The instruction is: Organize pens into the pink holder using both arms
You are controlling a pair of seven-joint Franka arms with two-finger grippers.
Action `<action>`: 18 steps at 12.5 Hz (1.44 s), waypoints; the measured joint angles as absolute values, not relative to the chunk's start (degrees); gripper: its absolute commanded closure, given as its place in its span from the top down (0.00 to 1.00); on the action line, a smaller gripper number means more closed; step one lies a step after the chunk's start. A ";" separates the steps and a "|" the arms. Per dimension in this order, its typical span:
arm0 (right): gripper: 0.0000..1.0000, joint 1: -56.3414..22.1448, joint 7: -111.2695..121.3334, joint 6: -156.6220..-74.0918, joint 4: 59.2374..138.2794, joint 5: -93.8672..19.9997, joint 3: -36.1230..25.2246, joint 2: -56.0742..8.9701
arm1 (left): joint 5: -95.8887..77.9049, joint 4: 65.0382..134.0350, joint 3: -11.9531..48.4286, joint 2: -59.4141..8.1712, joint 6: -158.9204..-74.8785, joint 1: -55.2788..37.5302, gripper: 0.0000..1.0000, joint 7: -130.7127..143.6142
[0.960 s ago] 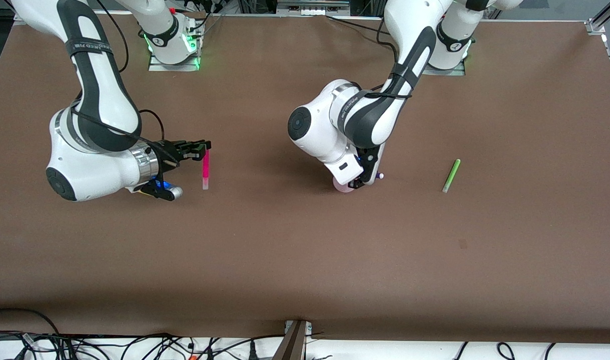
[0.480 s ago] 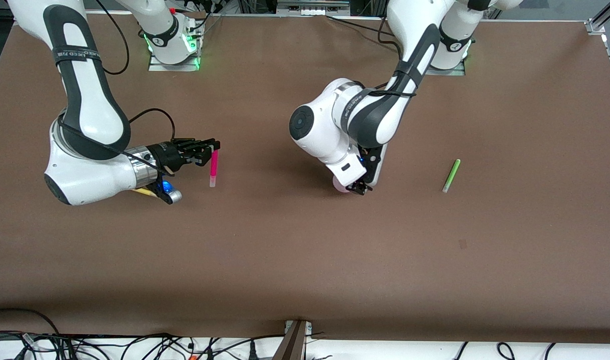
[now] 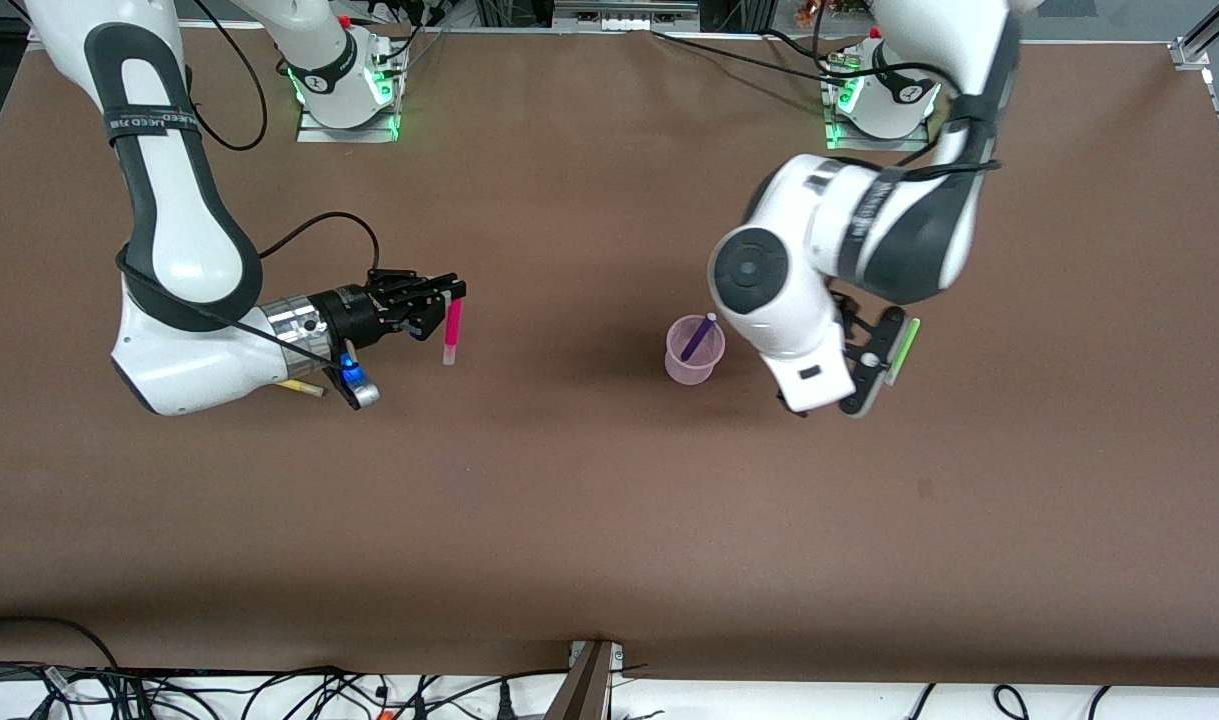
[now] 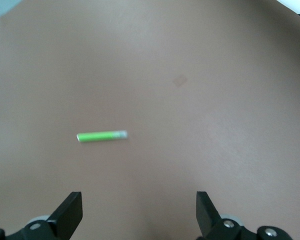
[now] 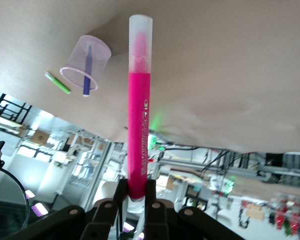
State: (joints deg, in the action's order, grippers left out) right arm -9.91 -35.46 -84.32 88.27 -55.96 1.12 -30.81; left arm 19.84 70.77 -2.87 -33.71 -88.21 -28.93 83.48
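Note:
The pink holder (image 3: 693, 362) stands mid-table with the purple pen (image 3: 699, 336) leaning inside it. My left gripper (image 3: 881, 347) is open and empty, up over the light green pen (image 3: 906, 345), which lies flat on the table; in the left wrist view the green pen (image 4: 102, 135) lies below my left gripper (image 4: 139, 206). My right gripper (image 3: 447, 300) is shut on the magenta pen (image 3: 452, 335) and holds it upright above the table, toward the right arm's end. The right wrist view shows that gripper (image 5: 136, 187), the magenta pen (image 5: 139, 125), the holder (image 5: 87, 59) and the green pen (image 5: 57, 82). The yellow pen (image 3: 299, 388) peeks out under the right arm.
A small dark mark (image 3: 924, 487) is on the brown table, nearer the front camera than the green pen. Cables (image 3: 269, 690) run along the table's front edge. Both arm bases (image 3: 349, 90) stand along the back edge.
My left gripper has left the holder and swung over the green pen, leaving the purple pen in the holder. My right gripper has carried the magenta pen a little toward the holder.

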 measured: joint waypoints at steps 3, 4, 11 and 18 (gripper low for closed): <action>0.00 -12.67 -42.61 -89.37 88.25 -62.06 1.48 -31.99 | 19.56 70.77 -2.91 -31.50 -85.03 -23.84 1.00 66.54; 0.00 -14.41 -45.16 -92.10 88.25 -64.44 1.56 -32.18 | 19.53 70.76 -2.91 -30.89 -84.75 -22.53 1.00 62.09; 0.00 -30.26 -53.81 -116.39 88.18 -82.20 2.11 -34.10 | 18.34 70.67 -2.92 -24.54 -81.57 -15.82 1.00 37.42; 0.00 -42.00 -54.34 -132.18 85.23 -89.78 2.14 -37.84 | 7.60 79.37 -2.99 -10.01 -86.67 -4.80 1.00 7.12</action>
